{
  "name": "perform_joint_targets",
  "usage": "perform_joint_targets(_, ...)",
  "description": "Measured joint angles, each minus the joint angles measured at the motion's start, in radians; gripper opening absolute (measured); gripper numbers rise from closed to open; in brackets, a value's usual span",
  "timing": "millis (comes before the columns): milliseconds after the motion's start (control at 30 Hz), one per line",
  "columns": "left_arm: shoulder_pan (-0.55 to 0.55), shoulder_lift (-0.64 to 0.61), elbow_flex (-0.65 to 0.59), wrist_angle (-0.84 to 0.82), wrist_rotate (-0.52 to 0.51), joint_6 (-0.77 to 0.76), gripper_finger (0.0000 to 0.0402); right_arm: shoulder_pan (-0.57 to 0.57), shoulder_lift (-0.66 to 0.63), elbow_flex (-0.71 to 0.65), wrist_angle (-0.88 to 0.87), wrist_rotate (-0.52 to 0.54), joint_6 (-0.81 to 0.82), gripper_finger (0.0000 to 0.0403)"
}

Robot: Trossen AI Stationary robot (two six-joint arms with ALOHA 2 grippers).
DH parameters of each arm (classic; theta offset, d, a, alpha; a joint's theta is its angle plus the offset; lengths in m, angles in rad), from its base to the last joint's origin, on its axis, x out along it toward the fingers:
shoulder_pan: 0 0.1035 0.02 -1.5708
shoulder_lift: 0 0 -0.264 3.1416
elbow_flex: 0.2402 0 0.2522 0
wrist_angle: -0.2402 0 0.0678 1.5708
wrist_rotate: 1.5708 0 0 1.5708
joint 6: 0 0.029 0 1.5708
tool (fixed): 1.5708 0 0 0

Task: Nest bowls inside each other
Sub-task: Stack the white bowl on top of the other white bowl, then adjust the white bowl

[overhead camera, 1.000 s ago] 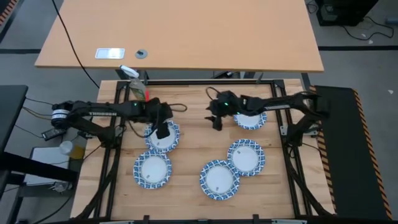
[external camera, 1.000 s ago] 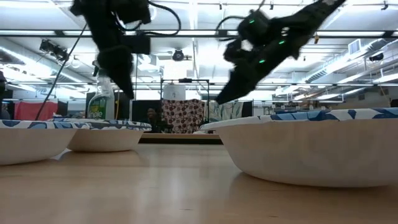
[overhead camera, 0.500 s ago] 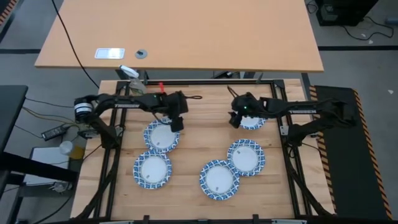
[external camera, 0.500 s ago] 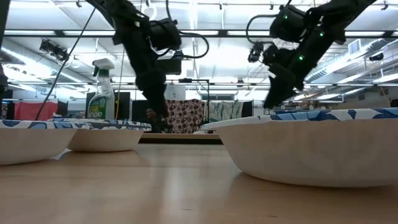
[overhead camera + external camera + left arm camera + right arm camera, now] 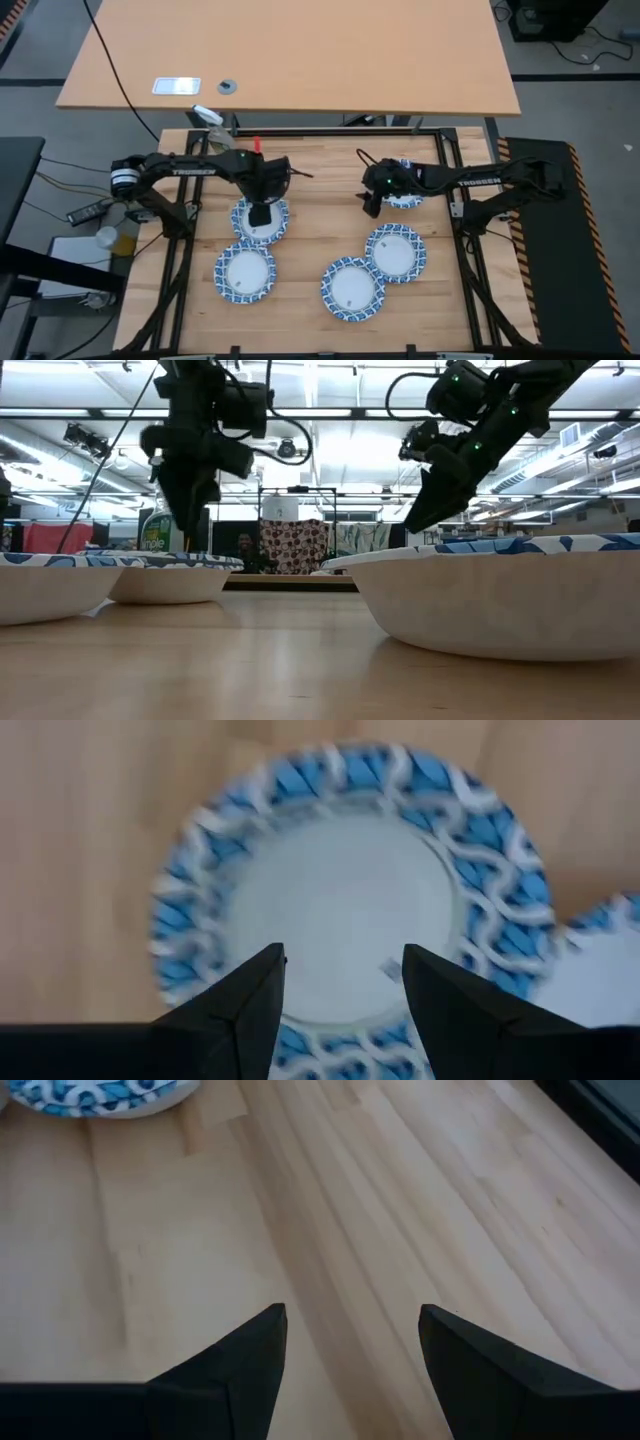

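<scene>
Left jaws (image 5: 342, 982) stand spread and empty just above a bowl (image 5: 260, 219) at the worktop's (image 5: 320, 225) left; right jaws (image 5: 352, 1342), also spread, hang over bare wood beside the far bowl (image 5: 405, 194). Pick-up is pending: left must drop onto the rim and pinch. Half a second ago, left sat farther right, right farther over its bowl.

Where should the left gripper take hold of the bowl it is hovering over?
Probably the patterned rim. The bowl lies upright and shallow on the table, so coming straight down with one finger inside and one outside the scalloped edge suits it. The left gripper is open above the white centre; shifting toward the rim away from the neighbouring bowl looks safest.
</scene>
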Motion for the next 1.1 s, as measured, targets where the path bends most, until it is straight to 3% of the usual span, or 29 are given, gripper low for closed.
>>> perform_joint_targets(167, -0.043, 0.029, -0.063, 0.063, 0.016, -0.055, 0.0208, 0.034, 0.002, 0.0, 0.009, 0.005, -0.001, 0.0235)
perform_joint_targets(367, -0.081, 0.031, -0.173, 0.079, -0.082, -0.088, 0.0208, 0.088, 0.073, 0.002, 0.142, -0.029, -0.042, 0.0235)
perform_joint_targets(567, -0.07, 0.03, -0.284, 0.215, -0.124, -0.114, 0.0208, 0.102, 0.17, 0.007, 0.207, -0.048, -0.06, 0.0235)
perform_joint_targets(1100, -0.098, -0.008, -0.231, 0.21, -0.195, -0.146, 0.0208, 0.1, 0.171, 0.015, 0.219, -0.052, -0.061, 0.0235)
